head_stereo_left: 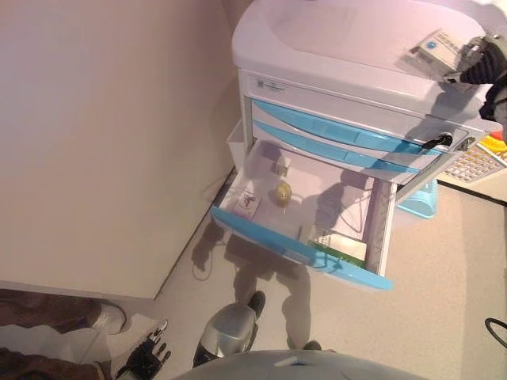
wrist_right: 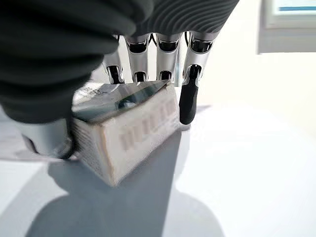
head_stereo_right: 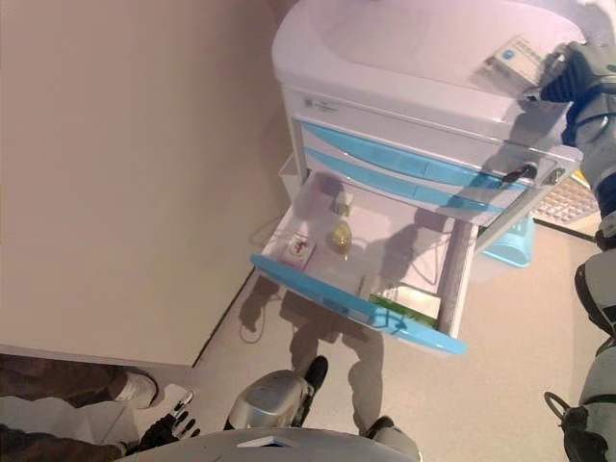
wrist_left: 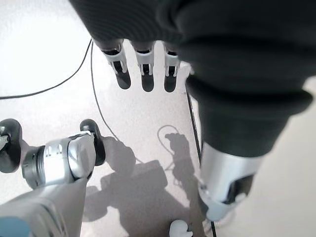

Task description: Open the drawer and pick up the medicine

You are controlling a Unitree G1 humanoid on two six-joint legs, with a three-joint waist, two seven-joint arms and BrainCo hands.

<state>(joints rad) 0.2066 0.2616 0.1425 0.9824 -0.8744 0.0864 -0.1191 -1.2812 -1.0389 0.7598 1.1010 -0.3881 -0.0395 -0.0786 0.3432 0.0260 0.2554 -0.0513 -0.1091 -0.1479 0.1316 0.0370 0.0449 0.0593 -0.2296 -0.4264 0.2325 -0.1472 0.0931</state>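
Note:
A white medicine box (head_stereo_left: 437,51) with a blue mark lies on the white cart top (head_stereo_left: 341,39), near its right back corner. My right hand (head_stereo_left: 482,59) is shut on it: in the right wrist view the fingers (wrist_right: 190,94) curl over the box (wrist_right: 123,133) and the thumb presses its other side. Below, the blue-fronted drawer (head_stereo_left: 293,245) stands pulled out. It holds a small bottle (head_stereo_left: 282,192), a small box (head_stereo_left: 247,203) and a green and white pack (head_stereo_left: 341,249). My left hand (head_stereo_left: 146,356) hangs low by the floor, fingers (wrist_left: 143,69) straight and empty.
Two upper blue drawers (head_stereo_left: 333,131) are shut. A beige wall panel (head_stereo_left: 103,142) stands left of the cart. A person's shoe (head_stereo_left: 107,317) is at the lower left. A light blue bin (head_stereo_left: 420,198) and a white basket sit right of the cart.

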